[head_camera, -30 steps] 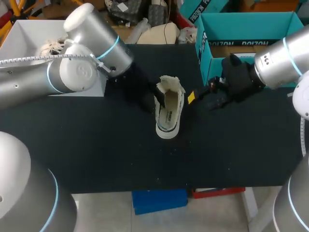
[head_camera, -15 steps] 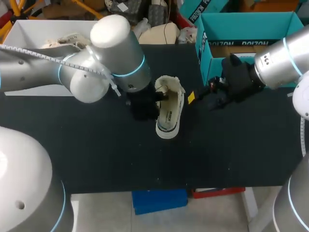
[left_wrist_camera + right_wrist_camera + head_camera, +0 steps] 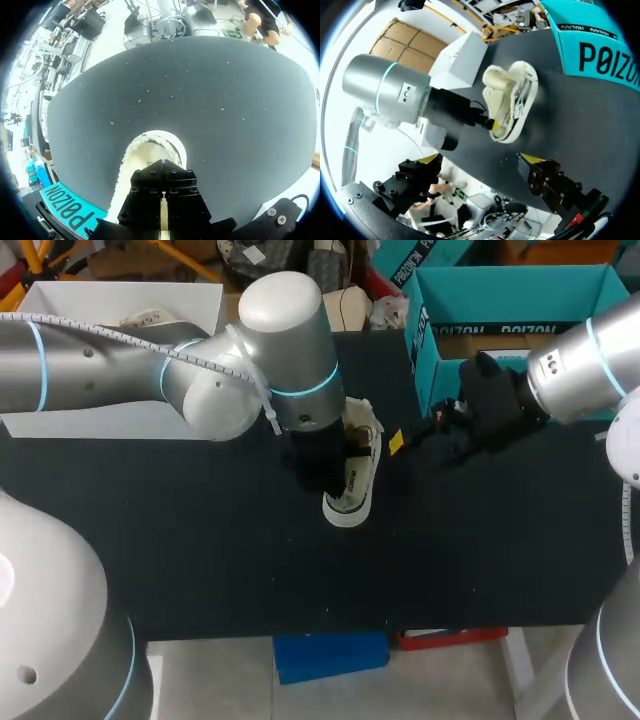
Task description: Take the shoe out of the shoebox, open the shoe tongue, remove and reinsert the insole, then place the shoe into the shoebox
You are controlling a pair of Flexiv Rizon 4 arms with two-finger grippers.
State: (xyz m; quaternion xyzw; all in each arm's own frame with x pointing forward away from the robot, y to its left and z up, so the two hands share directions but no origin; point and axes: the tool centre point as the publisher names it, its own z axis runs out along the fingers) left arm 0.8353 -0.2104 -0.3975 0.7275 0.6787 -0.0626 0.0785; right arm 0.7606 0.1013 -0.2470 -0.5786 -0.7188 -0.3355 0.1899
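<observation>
Holding nothing, right hand [image 3: 420, 443] open, left hand [image 3: 491, 124] at shoe [image 3: 512, 95], grip cannot be told.

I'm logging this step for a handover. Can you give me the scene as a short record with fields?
shoe: on the table, outside the shoebox
left gripper: down at the shoe's opening
right gripper: beside the shoe on the shoebox side, jaws open, holding nothing
shoebox: teal, open, at the table's far right
white box: at the far left
</observation>
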